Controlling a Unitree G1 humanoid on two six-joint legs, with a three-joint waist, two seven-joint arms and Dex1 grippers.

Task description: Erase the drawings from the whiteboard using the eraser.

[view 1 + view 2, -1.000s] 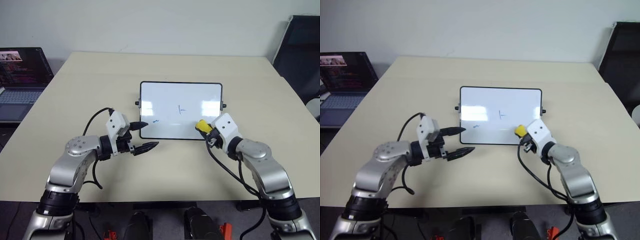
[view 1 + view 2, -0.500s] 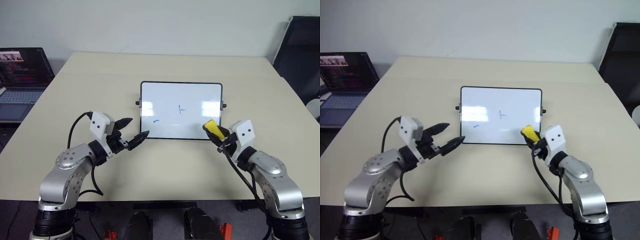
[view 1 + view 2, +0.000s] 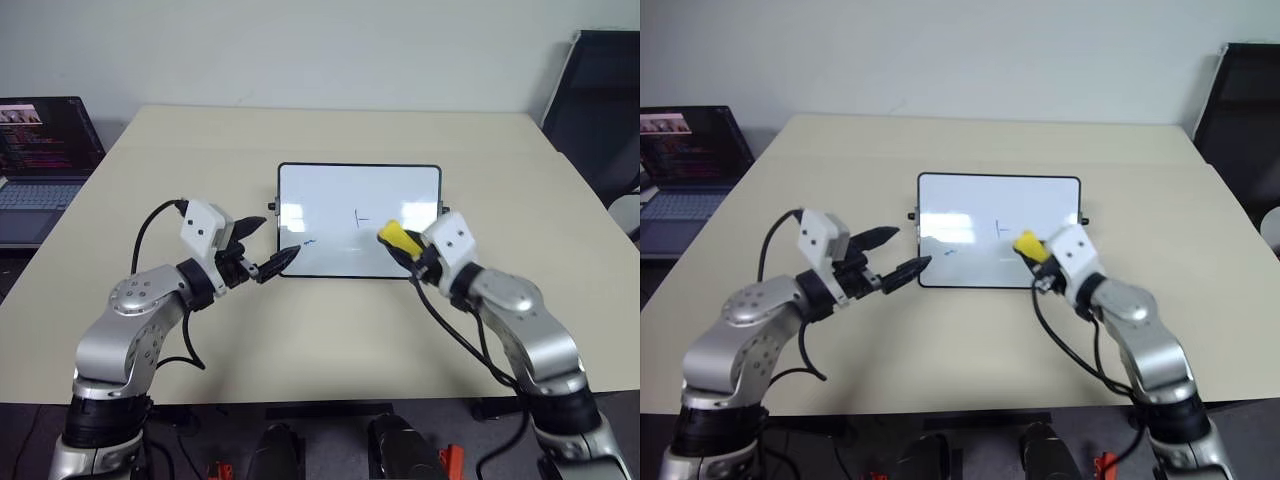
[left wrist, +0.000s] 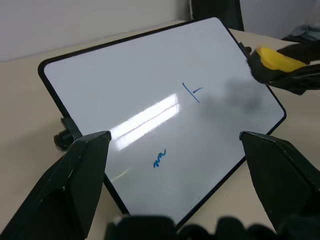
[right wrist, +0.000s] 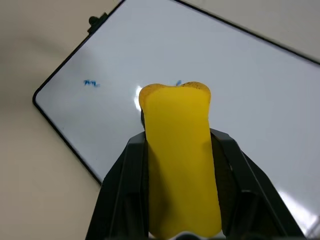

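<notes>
Two tools on my end. My right tool (image 3: 403,247) is clenched on the eraser (image 3: 398,238), the one yellow block in the scene, and it's sitting over the whiteboard's lower right part, around 4 o'clock from the board's middle. From the right wrist view the eraser (image 5: 181,155) sticks out past both black fingers (image 5: 122,192), pinched between them, with white board behind it.

My left tool (image 3: 264,249) is released, its two fingers spread apart and holding nothing, with the tips at the whiteboard's lower left corner, roughly 8 o'clock from centre. Can't tell if the lower tip actually touches the frame.

One whiteboard (image 3: 330,190), tilted up on the table (image 3: 180,160), black frame all round, a small knob on each side. I count two drawings on it: a dark T-like stroke (image 4: 192,92) near the middle and a blue squiggle (image 4: 159,158) at about 7 o'clock from it, close to the left tool. The eraser is just beside the T stroke, at its 4 o'clock.

Plenty of bare table around the board on every side, widest toward 12 o'clock. One laptop (image 3: 45,150) off the table's left edge at 10 o'clock, one dark chair (image 3: 600,110) past the right edge at 2 o'clock.

No containers anywhere.
</notes>
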